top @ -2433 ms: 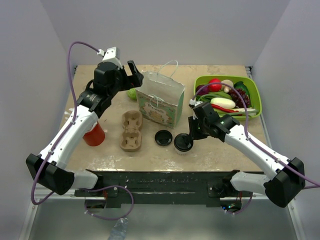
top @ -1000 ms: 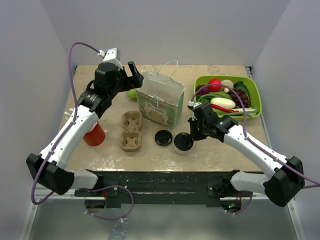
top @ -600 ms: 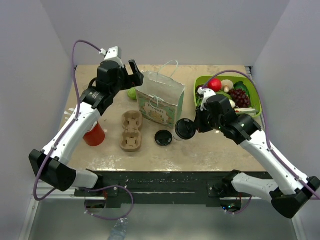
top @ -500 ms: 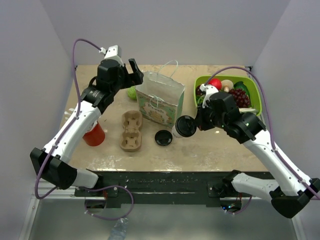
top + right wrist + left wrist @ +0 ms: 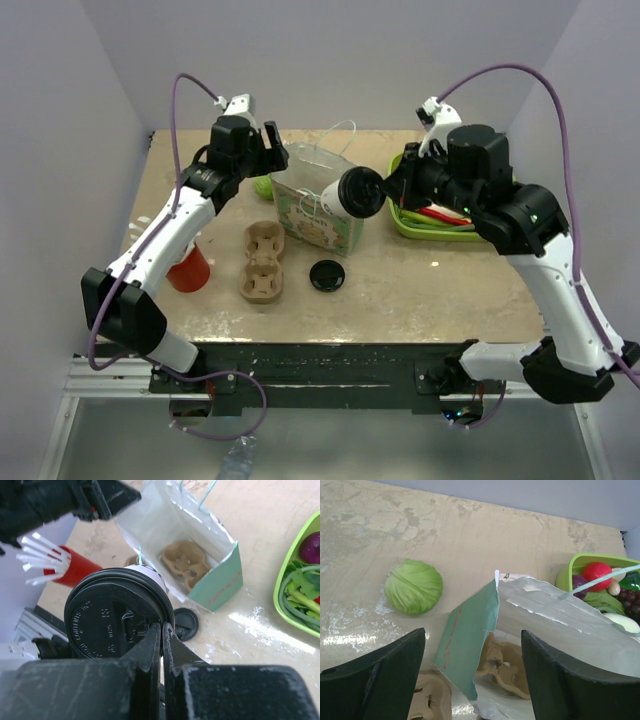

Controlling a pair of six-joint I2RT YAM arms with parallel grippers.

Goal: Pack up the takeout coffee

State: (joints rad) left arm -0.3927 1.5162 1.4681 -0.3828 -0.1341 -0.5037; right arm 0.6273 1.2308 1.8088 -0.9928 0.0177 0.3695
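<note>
The takeout coffee (image 5: 352, 193), a white paper cup with a black lid (image 5: 115, 616), hangs tilted on its side in the air in front of the open paper bag (image 5: 318, 203). My right gripper (image 5: 386, 187) is shut on the lid's rim (image 5: 161, 628). The bag's mouth (image 5: 186, 539) lies behind the cup, with a brown cup carrier (image 5: 185, 563) inside it. My left gripper (image 5: 271, 160) is open, its wide jaws straddling the bag's teal side panel (image 5: 468, 642) without visibly touching it.
A second brown cup carrier (image 5: 262, 262) and a loose black lid (image 5: 327, 275) lie on the table in front of the bag. A red cup of white utensils (image 5: 188, 268) stands at the left, a cabbage (image 5: 413, 586) behind the bag, a green tray (image 5: 438, 222) of food at the right.
My right arm has lifted the coffee off the table and carried it up in front of the bag. My left gripper has shifted slightly at the bag's edge, its jaws a little narrower.
</note>
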